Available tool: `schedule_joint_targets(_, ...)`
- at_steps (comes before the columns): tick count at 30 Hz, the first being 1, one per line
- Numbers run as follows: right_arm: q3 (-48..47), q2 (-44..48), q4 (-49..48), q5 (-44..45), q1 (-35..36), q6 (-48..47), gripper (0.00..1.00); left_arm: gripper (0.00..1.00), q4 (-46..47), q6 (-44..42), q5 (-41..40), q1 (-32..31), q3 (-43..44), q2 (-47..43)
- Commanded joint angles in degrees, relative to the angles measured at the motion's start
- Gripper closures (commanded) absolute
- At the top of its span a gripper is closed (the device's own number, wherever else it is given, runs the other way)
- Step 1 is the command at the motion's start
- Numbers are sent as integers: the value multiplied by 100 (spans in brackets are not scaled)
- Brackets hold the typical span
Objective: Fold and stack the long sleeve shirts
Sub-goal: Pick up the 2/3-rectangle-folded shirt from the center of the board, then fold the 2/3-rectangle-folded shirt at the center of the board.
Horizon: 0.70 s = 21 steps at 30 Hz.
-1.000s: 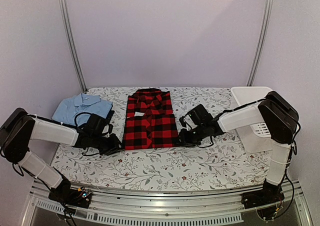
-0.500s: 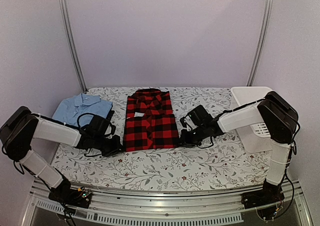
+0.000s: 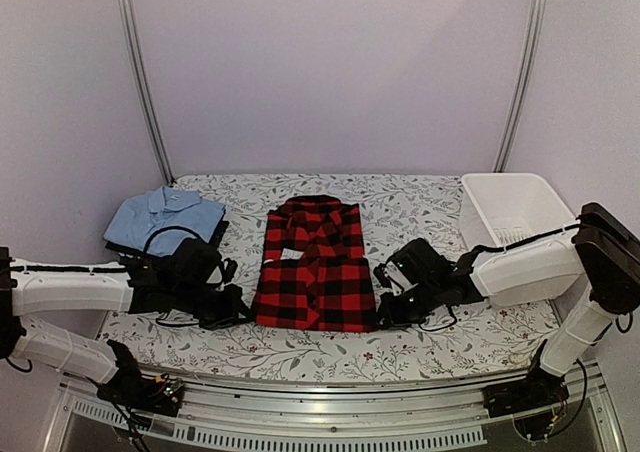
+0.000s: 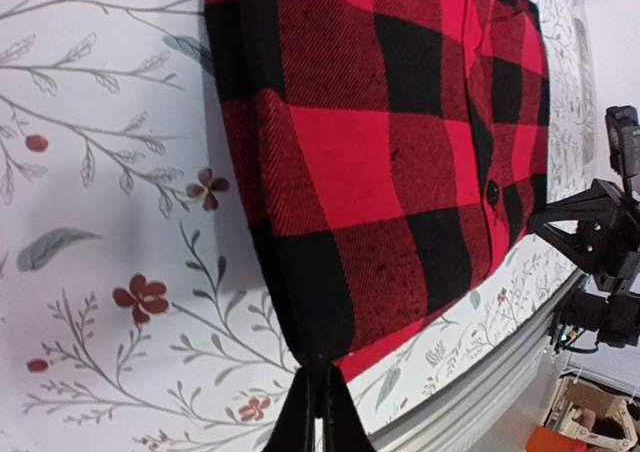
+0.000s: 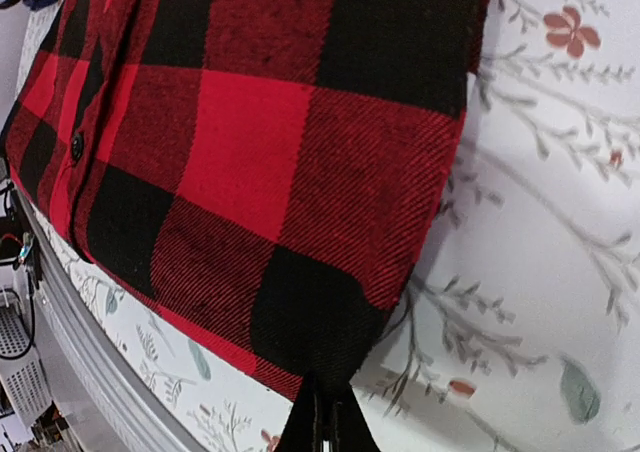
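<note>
The folded red-and-black checked flannel shirt [image 3: 316,272] lies flat in the middle of the floral table. My left gripper [image 3: 243,310] is shut on its near left corner, and the left wrist view shows the fingertips [image 4: 320,387] pinching the black hem of the shirt [image 4: 380,152]. On the near right corner my right gripper [image 3: 384,318] is shut too; the right wrist view has its jaws [image 5: 326,397] closed on the cloth [image 5: 250,142]. A folded light blue collared shirt [image 3: 160,217] rests at the back left, with a dark garment edge [image 3: 217,234] beside it.
A white plastic basket [image 3: 510,207] stands at the back right, just behind my right arm. The metal front rail [image 3: 320,412] runs along the table's near edge. Vertical frame posts rise at the back corners.
Both grippers have closed on the flannel shirt's near corners and both arms drew back toward their bases. The shirt has slid toward the near edge, slightly right.
</note>
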<state>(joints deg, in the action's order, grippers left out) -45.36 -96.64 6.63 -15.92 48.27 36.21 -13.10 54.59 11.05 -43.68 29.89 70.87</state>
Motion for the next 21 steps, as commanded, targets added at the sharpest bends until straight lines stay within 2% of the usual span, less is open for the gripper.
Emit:
schedule_joint_targets(1, 356, 877, 655, 424, 449, 493, 100, 100, -1295, 730, -443, -544, -140, -850)
schedule_joint_targets(6, 137, 1744, 1290, 707, 640, 885, 100, 100, -1890, 1114, -569, -971, 77, -1529)
schedule_joint_targets(10, -668, 2029, 1571, 926, 431, 693, 100, 100, -2223, 501, -856, -723, 814, -1511)
schedule_joint_targets(15, -2063, 813, 1359, 774, -383, -51, 100, 100, -1302, -1071, 349, 1242, 1786, -420)
schedule_joint_targets(18, -3184, -495, 994, 458, -1063, -359, 100, 100, -821, -1848, 537, 2007, 2782, 1019)
schedule_joint_targets(21, -4436, -1960, 838, 261, -1571, -411, 100, 100, -248, -2105, 880, 2520, 3740, 2671)
